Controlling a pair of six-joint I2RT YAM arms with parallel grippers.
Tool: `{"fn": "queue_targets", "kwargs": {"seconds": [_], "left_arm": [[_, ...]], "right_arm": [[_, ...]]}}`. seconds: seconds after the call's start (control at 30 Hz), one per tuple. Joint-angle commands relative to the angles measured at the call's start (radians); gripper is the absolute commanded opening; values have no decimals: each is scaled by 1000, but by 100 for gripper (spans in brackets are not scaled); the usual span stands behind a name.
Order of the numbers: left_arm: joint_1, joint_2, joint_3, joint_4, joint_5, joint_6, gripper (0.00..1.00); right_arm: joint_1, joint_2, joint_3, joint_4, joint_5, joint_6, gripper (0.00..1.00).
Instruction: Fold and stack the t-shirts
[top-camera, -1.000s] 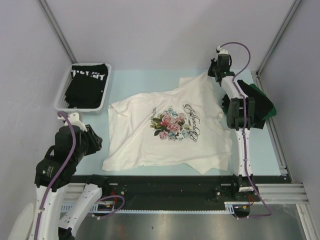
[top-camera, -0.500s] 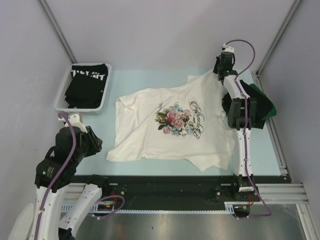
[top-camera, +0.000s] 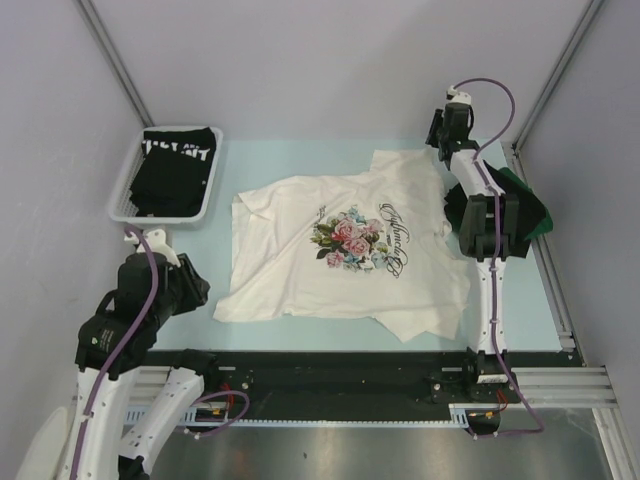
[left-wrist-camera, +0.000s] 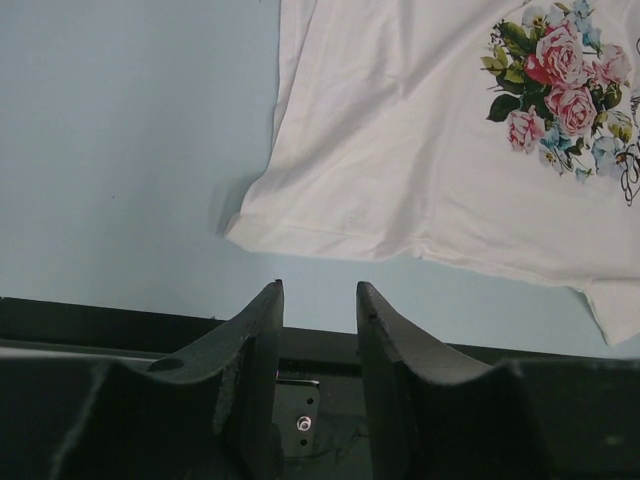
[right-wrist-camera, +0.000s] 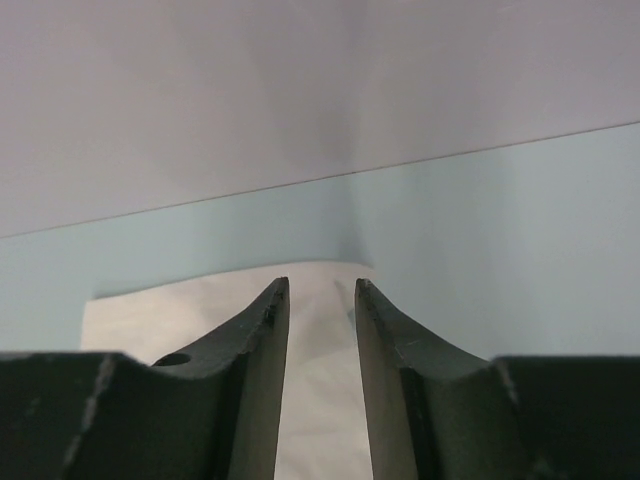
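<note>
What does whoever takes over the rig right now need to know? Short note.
Left tool: open, empty, by the near-left corner of the white floral tee.
Right tool: open, above that tee's far-right corner, gripping nothing.
The white floral tee lies spread print-up mid-table, unfolded.
The black lettered tee is in the basket, far left.
The dark green tee is bunched at the right edge.
Done: one tee laid out.
Left: fold it, fold the others, stack.
</note>
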Motion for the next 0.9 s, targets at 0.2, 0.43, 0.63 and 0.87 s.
{"fn": "queue_targets", "kwargs": {"seconds": [0.2,0.43,0.63,0.87], "left_arm": [[-2,-65,-61,121,-81,-56,41],[-2,-106,-88,198,-95,-26,43],[-2,-98,-95,223,-63,10,43],[-2,-103,-102,256,-6,10,44]], "right_arm": [[85,-557,-265,-263,-143,194,57],[256,-950,-718,-431,-79,191,99],[565,-1117,-851,-768,425,329,100],[535,-1170,-1144,-859,389,545,100]]}}
